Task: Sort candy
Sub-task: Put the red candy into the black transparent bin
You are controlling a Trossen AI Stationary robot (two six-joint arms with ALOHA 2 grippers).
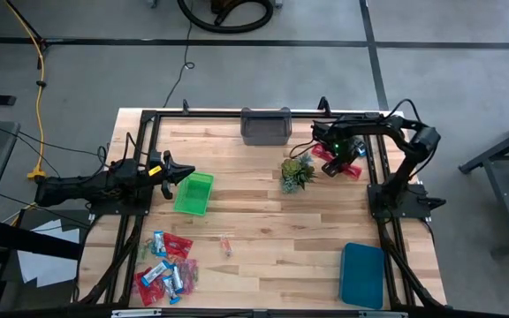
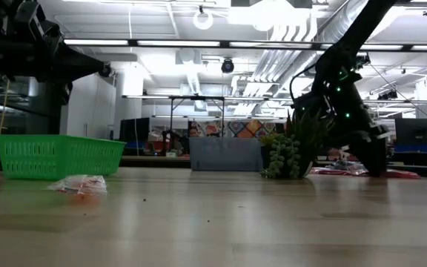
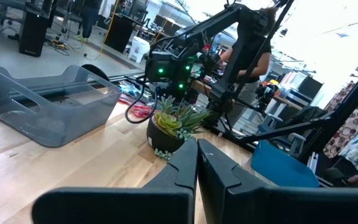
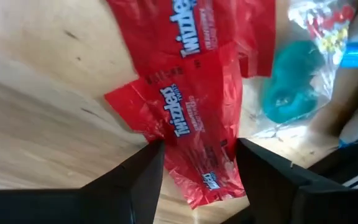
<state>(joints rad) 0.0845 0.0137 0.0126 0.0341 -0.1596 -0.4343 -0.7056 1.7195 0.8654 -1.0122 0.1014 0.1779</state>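
- Sorting looks well short of done: a heap of candy [image 1: 168, 269] in red and blue-and-white wrappers lies at the near left of the surface [image 1: 263, 221], with one clear-wrapped sweet [image 1: 226, 245] apart from it toward the middle.
- The green basket [image 1: 193, 193] shows nothing inside it from above; the grey bin [image 1: 265, 126] at the far edge and the teal lid [image 1: 363, 274] at the near right also appear bare, though small pieces could be missed.
- A second group of red wrappers [image 1: 350, 170] lies at the far right, beside the small plant [image 1: 297, 172].
- The right claw [image 4: 199, 163] is bent down over that group, its fingers spread to either side of a red Twizzlers packet [image 4: 194, 124] and not yet clamped on it, so this seems a pick in progress.
- The left claw [image 3: 197, 163] is clenched on nothing, held level above the surface just beside the green basket, pointing toward the plant.
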